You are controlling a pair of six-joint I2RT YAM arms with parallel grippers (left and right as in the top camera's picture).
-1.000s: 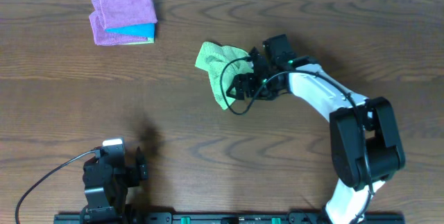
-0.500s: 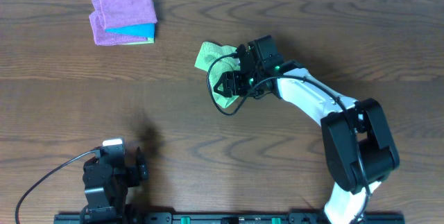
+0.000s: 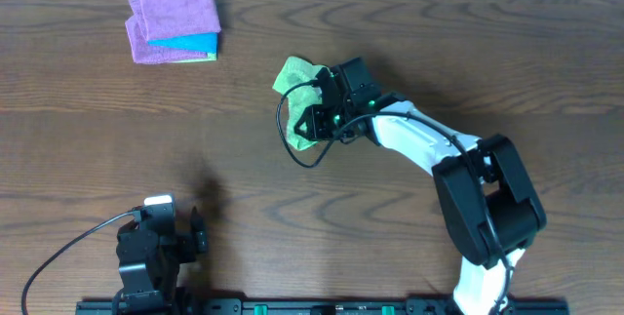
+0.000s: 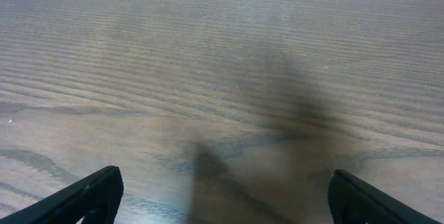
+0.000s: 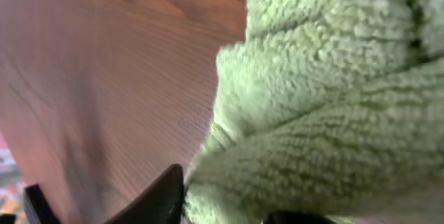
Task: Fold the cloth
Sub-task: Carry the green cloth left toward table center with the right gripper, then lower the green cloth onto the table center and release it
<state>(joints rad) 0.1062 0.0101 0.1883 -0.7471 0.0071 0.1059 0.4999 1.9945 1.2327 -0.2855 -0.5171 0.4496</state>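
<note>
Right pincer (image 3: 313, 123) closing on the fluffy, crumpled green cloth (image 3: 292, 75) toward the far edge of the wood-grain table (image 3: 507, 32); left pincer (image 4: 225, 186) spread apart

Soft, even light covers the desk (image 3: 88, 120) without glare, leaving a faint smudged shadow beside the left arm (image 3: 146, 252). In the left wrist view a broad dim shadow crosses sharp wood grain, and the fingertips (image 4: 90, 193) of the left hand (image 4: 225, 177) are near-black. In the close right wrist view the green cloth (image 5: 326, 113) looks slightly soft, the desk beside it blurred and reddish.
</note>
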